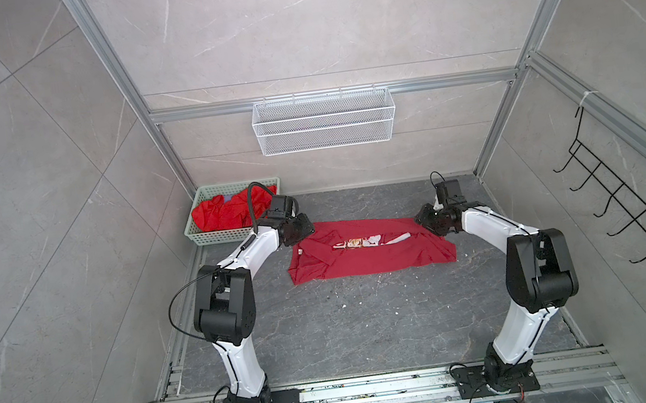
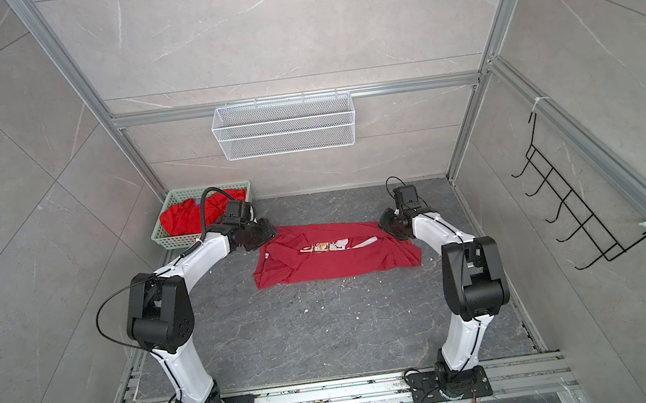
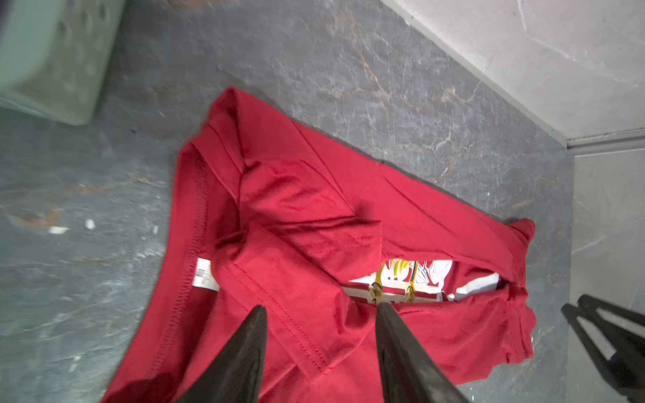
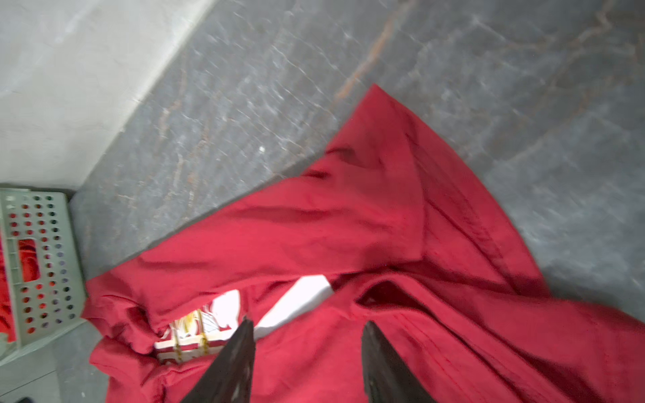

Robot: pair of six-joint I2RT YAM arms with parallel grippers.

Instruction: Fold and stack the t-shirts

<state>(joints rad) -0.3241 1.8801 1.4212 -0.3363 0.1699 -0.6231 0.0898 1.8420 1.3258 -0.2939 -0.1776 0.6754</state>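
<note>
A dark crimson t-shirt (image 1: 370, 261) lies flat on the grey table in both top views, its long sides folded inward. A narrow gap along the middle shows its white-gold print (image 1: 353, 243). My left gripper (image 3: 321, 307) hovers open over the shirt's left end, with a folded sleeve below it and a small white label (image 3: 204, 277) nearby. My right gripper (image 4: 308, 321) stands open over the shirt's right end (image 4: 349, 223), holding nothing. In a top view the left gripper (image 1: 304, 236) and the right gripper (image 1: 426, 221) sit at opposite ends. More red t-shirts (image 1: 222, 215) lie crumpled in a basket.
The pale green basket (image 1: 208, 237) stands at the back left corner, just behind the left wrist. A white wire basket (image 1: 324, 121) hangs on the back wall. A black hook rack (image 1: 622, 199) hangs on the right wall. Both arm bases sit at the front rail.
</note>
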